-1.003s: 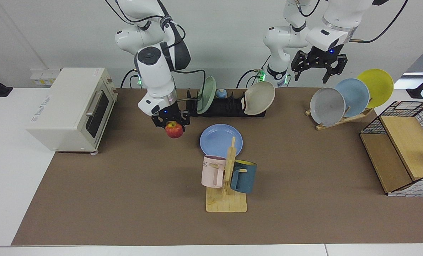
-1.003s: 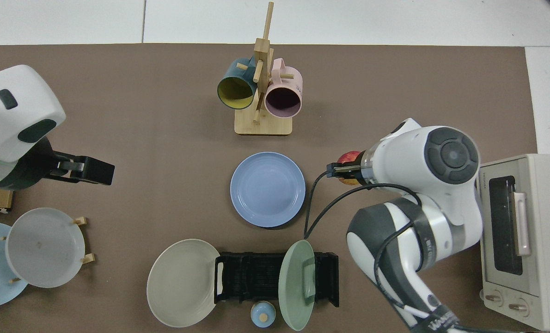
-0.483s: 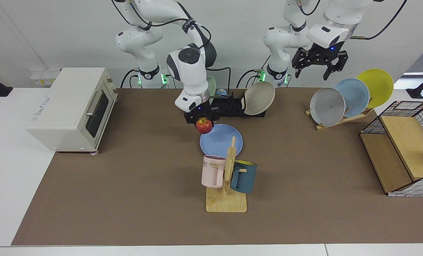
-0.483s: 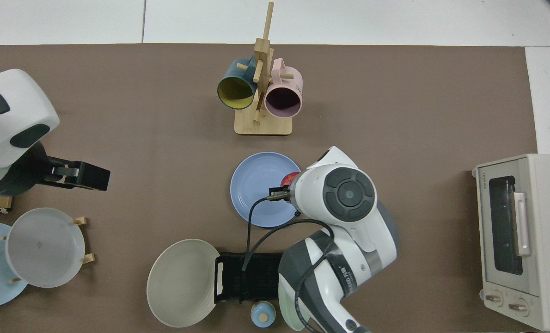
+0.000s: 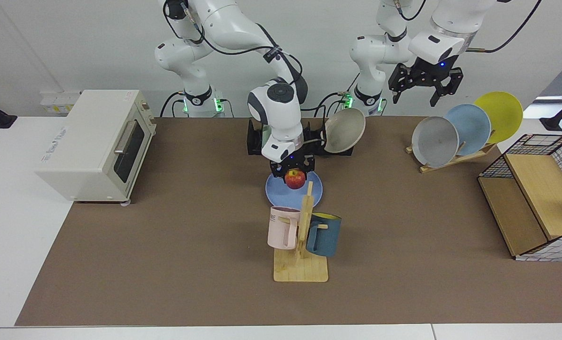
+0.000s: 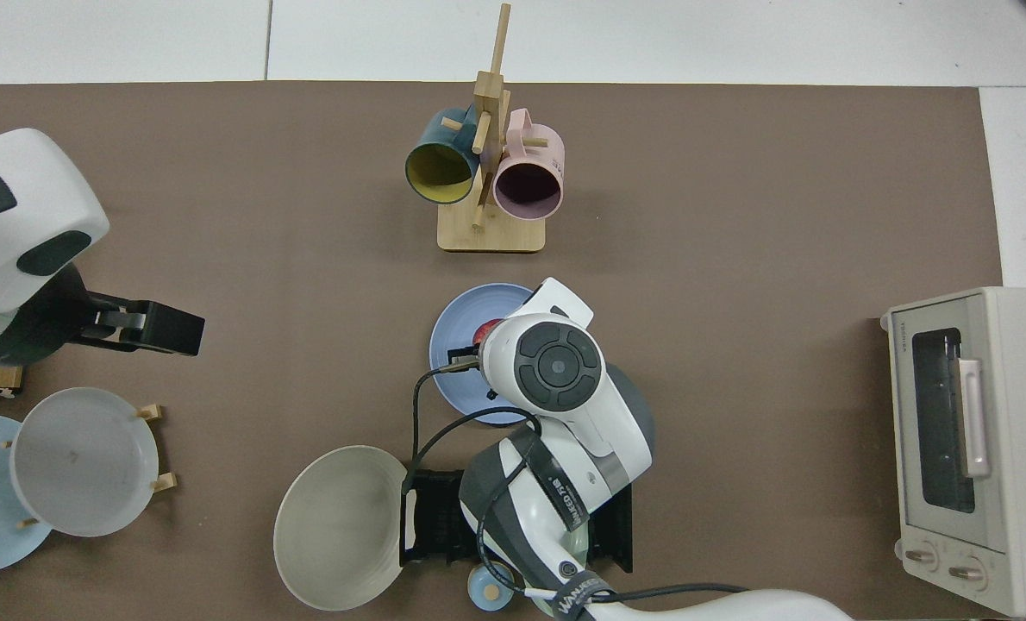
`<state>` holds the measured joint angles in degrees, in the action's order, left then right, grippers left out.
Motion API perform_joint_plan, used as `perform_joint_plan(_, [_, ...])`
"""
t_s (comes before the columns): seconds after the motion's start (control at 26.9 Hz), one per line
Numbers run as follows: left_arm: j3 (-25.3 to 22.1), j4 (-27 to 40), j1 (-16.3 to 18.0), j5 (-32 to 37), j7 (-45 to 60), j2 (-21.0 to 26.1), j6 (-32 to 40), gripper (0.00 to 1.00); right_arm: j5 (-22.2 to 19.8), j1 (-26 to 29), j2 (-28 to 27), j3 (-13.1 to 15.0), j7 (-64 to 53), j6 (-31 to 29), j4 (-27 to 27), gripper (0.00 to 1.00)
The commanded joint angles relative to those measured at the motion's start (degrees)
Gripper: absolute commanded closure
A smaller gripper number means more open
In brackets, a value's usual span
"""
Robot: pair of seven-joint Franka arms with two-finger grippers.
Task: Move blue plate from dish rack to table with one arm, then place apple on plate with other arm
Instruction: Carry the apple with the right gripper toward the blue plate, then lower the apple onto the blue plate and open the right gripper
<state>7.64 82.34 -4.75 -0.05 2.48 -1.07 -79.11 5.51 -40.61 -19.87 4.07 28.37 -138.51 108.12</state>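
I see right pincer (image 5: 294, 171) gripping apple (image 5: 295, 179) over blue plate (image 5: 276, 188). Mug tree (image 5: 303, 226) stands just beside plate's near edge, dish rack (image 5: 309, 140) close behind: tight corridor. Open counter (image 5: 191, 226) toward toaster oven (image 5: 97, 144) offers free passage. Left pincer (image 5: 425, 87) waits spread above wooden plate stand (image 5: 455, 158), well apart.

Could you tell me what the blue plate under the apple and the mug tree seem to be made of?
The blue plate looks like matte plastic or wheat-straw composite: flat, even colour, no glaze shine. The mug tree looks like pale unfinished wood or bamboo, with faint slat lines across its base.
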Motion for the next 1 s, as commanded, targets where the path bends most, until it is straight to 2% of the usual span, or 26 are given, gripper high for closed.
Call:
perform_joint_plan(0.0, [0.1, -0.1, 0.4, -0.1, 0.4, -0.5, 0.8, 0.00, 0.3, -0.2, -1.2, 0.2, -0.2, -1.2, -0.9, 1.00])
perform_joint_plan(0.3, [0.1, -0.1, 0.4, 0.0, 0.4, -0.4, 0.8, 0.00, 0.6, -0.8, -1.2, 0.2, -0.1, -1.6, 1.6, 1.00])
perform_joint_plan(0.48, [0.1, -0.1, 0.4, 0.0, 0.4, -0.5, 0.8, 0.00, 0.6, -0.8, -1.5, 0.2, 0.0, -3.8, 2.4, 1.00])
perform_joint_plan(0.56, [0.1, -0.1, 0.4, -0.1, 0.4, -0.5, 0.8, 0.00, 0.6, -0.8, -1.7, 0.2, 0.8, -3.9, 2.6, 0.96])
perform_joint_plan(0.71, [0.1, -0.1, 0.4, -0.1, 0.4, -0.5, 0.8, 0.00, 0.7, -1.7, -2.2, 0.1, 0.8, -5.5, 3.2, 0.96])
perform_joint_plan(0.85, [0.1, -0.1, 0.4, -0.1, 0.4, -0.5, 0.8, 0.00, 0.7, -1.4, -2.5, 0.1, 0.9, -5.9, 3.2, 0.86])
perform_joint_plan(0.89, [0.1, -0.1, 0.4, -0.1, 0.5, -0.5, 0.8, 0.00, 0.7, -1.6, -2.5, 0.1, 0.9, -6.3, 3.4, 0.77])
perform_joint_plan(0.93, [0.1, -0.1, 0.4, -0.1, 0.4, -0.5, 0.8, 0.00, 0.7, -1.7, -2.7, 0.1, 0.9, -6.6, 3.4, 0.54])
perform_joint_plan(0.97, [0.1, -0.1, 0.4, -0.1, 0.4, -0.5, 0.8, 0.00, 0.6, -1.8, -2.7, 0.1, 0.1, -6.8, 3.4, 0.01])
